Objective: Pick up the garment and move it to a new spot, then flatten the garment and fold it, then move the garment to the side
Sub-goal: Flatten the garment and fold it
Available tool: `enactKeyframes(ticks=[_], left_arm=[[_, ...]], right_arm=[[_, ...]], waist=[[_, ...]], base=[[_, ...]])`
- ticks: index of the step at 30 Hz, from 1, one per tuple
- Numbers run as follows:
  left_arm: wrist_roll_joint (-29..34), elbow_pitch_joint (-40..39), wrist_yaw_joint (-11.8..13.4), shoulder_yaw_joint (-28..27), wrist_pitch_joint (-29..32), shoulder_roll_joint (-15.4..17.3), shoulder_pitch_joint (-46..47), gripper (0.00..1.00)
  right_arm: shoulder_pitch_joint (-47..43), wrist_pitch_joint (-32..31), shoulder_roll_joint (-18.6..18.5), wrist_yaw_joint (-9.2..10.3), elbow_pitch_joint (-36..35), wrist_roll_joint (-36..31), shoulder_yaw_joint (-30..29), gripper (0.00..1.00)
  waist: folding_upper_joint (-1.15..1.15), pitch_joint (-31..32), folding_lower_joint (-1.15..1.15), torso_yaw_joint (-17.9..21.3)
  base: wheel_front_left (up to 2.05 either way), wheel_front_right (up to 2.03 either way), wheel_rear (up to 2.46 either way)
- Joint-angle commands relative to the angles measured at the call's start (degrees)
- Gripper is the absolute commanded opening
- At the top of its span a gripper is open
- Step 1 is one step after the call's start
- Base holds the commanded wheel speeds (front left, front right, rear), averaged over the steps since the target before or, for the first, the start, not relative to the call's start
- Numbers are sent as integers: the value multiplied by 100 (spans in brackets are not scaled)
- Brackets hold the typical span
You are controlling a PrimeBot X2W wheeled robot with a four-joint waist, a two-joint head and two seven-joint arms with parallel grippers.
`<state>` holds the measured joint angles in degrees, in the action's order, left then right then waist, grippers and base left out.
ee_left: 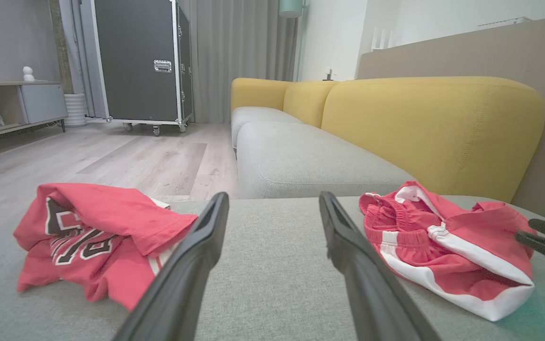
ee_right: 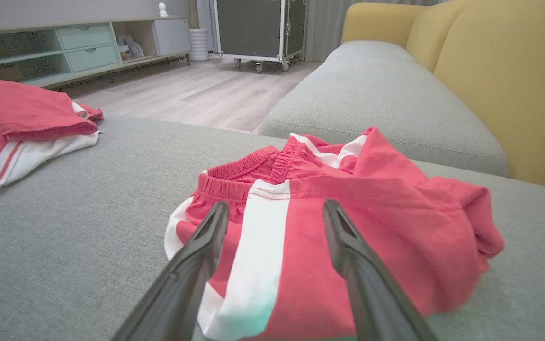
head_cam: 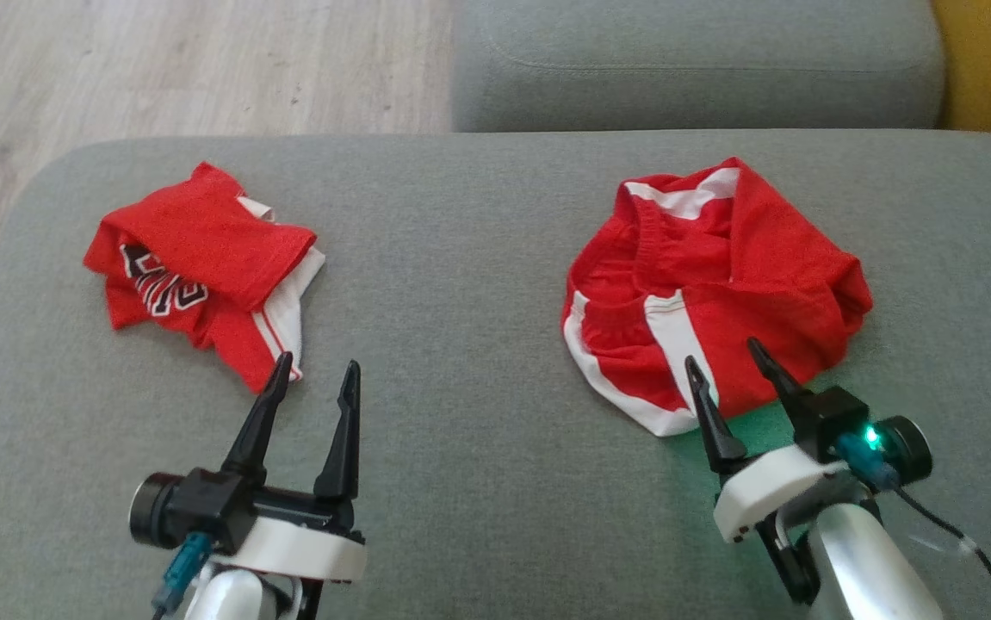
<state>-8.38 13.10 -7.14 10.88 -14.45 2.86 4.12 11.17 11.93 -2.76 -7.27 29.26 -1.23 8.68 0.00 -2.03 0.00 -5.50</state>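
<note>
The red shorts [head_cam: 762, 250] lie bunched at the right of the grey cushion [head_cam: 461, 293], their legs lost in the folds. The right claw [head_cam: 722, 353] is spread wide and empty, its tips over the near hem; whether they touch is unclear. The left claw [head_cam: 319, 362], also wide and empty, sits just beside a crumpled red jersey [head_cam: 202, 241] whose number is partly folded out of sight.

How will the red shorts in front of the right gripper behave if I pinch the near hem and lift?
Probably floppy: the red shorts lie crumpled in soft folds, so they should drape rather than hold shape. Likely light, being thin cloth. With layers overlapping, one pinch may lift only the top layer.
</note>
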Motion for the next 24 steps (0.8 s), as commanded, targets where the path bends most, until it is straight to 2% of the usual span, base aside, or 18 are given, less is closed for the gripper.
enactKeyframes(ticks=[1, 8, 13, 14, 15, 20, 24], left_arm=[[-25, -154, -9, -161, -55, 2, 257, 100], [-64, -97, 5, -88, -55, 2, 281, 100], [-68, -70, 3, -84, -55, 2, 286, 100], [-66, -68, 3, -89, -55, 2, 285, 100], [-64, -70, 3, -96, -55, 2, 283, 100], [-41, -81, 9, -146, -55, 2, 277, 100], [-23, -90, 14, -180, -55, 2, 302, 100]], right_arm=[[270, -17, -12, -22, -89, -34, 133, 100], [697, -404, -12, -22, 764, -283, 71, 100], [873, -414, -12, -22, 1195, -340, -173, 100], [893, -407, -12, -22, 1264, -322, -199, 64], [911, -389, -12, -22, 1327, -301, -231, 0], [1007, -173, -12, -22, 1521, -274, -564, 0], [1029, 64, -12, -22, 1543, -21, -1053, 0]], waist=[[0, -28, 0, -57], [0, -70, 0, -268], [0, -83, 0, -353], [0, -88, 0, -360], [0, -95, 0, -360], [0, -128, 0, -269], [0, -138, 0, -115]], base=[[0, 0, 0], [0, 0, 0], [0, 0, 0], [0, 0, 0], [0, 0, 0], [0, 0, 0], [0, 0, 0]])
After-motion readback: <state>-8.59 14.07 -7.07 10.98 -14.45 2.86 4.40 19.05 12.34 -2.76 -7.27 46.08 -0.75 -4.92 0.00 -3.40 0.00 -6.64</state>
